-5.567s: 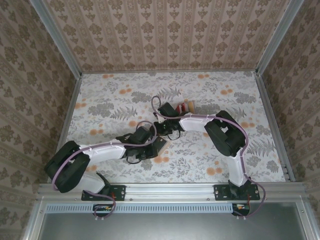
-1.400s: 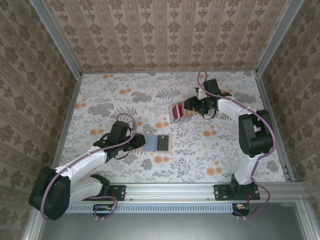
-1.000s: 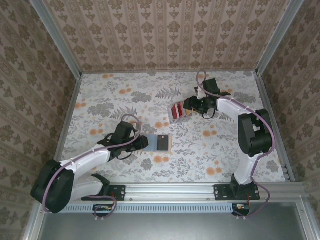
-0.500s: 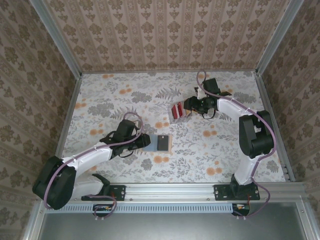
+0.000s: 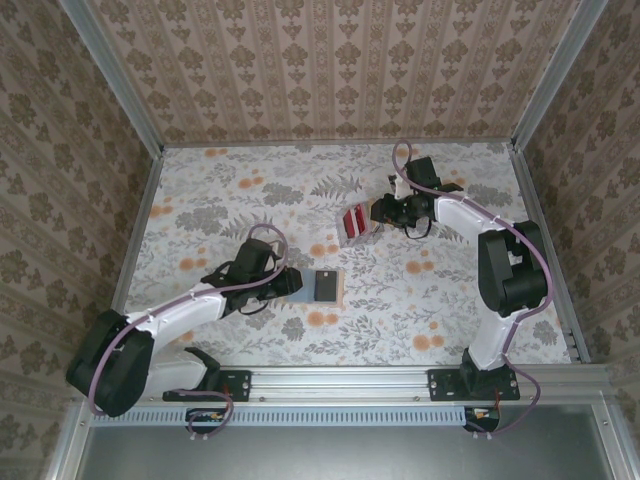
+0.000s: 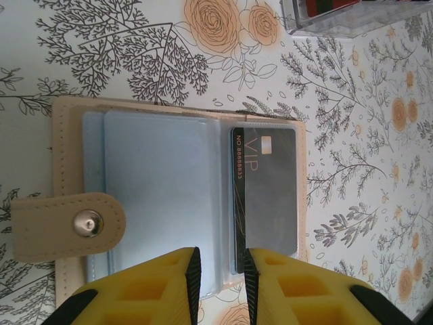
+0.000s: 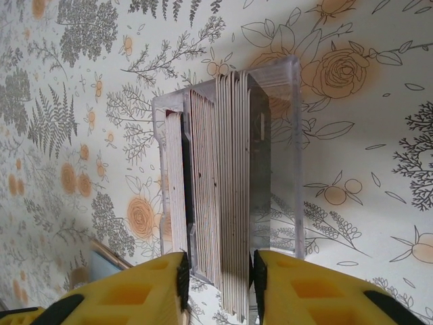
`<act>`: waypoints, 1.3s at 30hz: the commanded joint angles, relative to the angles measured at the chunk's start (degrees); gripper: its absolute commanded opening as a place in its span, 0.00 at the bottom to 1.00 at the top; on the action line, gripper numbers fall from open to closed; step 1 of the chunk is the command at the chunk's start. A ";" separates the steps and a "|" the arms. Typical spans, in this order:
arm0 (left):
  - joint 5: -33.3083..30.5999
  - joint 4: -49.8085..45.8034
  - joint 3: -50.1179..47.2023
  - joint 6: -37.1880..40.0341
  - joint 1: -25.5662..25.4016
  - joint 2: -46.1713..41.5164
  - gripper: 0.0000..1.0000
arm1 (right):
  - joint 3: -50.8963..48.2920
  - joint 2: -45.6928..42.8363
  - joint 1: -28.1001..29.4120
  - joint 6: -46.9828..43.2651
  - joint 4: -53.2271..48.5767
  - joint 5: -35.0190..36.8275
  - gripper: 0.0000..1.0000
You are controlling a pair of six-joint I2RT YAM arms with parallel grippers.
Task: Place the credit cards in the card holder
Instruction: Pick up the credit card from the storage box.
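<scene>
The card holder (image 6: 155, 176) lies open on the table, tan outside and light blue inside, its snap strap (image 6: 71, 225) folded across one side. A dark grey VIP card (image 6: 270, 189) sits in one of its pockets. My left gripper (image 6: 220, 274) hovers at the holder's (image 5: 309, 292) near edge, jaws a narrow gap apart with nothing gripped. The credit cards (image 7: 226, 189) stand on edge as a stack in a clear box (image 7: 284, 135). My right gripper (image 7: 216, 277) straddles the end of that stack; a sliver of space shows at one pad.
The floral table has low metal rails along the left (image 5: 135, 230) and right (image 5: 545, 240) sides and patterned walls behind. The clear box with red cards (image 5: 352, 222) stands right of centre, a short way beyond the holder. My left gripper (image 5: 292, 283) and right gripper (image 5: 383, 212) are well apart.
The right jaws have widened slightly around the card stack. The left gripper has risen, over the holder's edge, with its gap unchanged.
</scene>
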 commanded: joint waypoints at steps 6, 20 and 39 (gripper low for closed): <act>-0.66 0.29 1.11 -0.63 -0.50 0.40 0.27 | 0.65 -2.07 -0.22 -0.48 -1.21 0.35 0.25; -0.83 0.05 1.33 -0.55 -0.70 0.49 0.27 | 0.31 -3.25 -0.58 -0.47 -1.24 0.08 0.19; -1.00 0.08 1.37 -0.66 -1.04 0.75 0.28 | -0.54 -2.70 -1.39 -0.48 -0.78 -0.44 0.09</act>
